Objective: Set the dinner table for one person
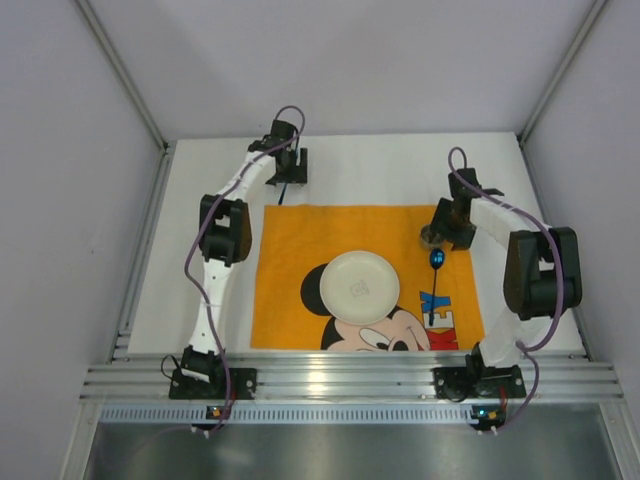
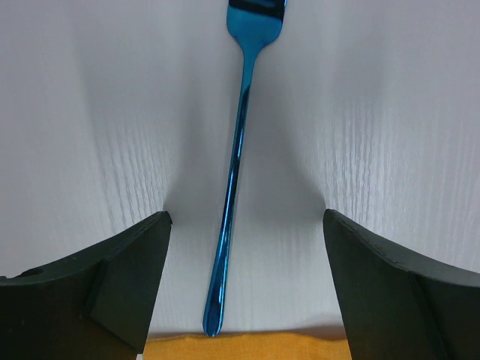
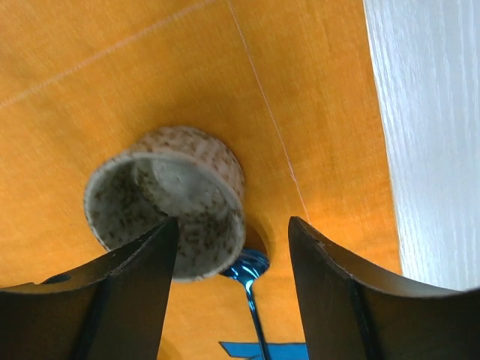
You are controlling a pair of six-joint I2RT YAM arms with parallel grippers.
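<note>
Plate sits nearest the bases on the orange mat spread over the dinner table, with a blue spoon just to its right. Beyond the spoon's bowl, the right gripper hangs spread over a speckled cup lying off-centre toward one finger, so a squeeze could tip it onto the spoon. Farthest, on bare tabletop just past the mat, the left gripper straddles a blue fork with fingers wide; thin and flat, its handle could skid from the pads.

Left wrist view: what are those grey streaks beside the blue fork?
Left wrist view: soft shadows on the dinner table flank the fork, probably cast by the left end effector; right wrist view: the speckled cup looks soft; top external view: even light.
</note>
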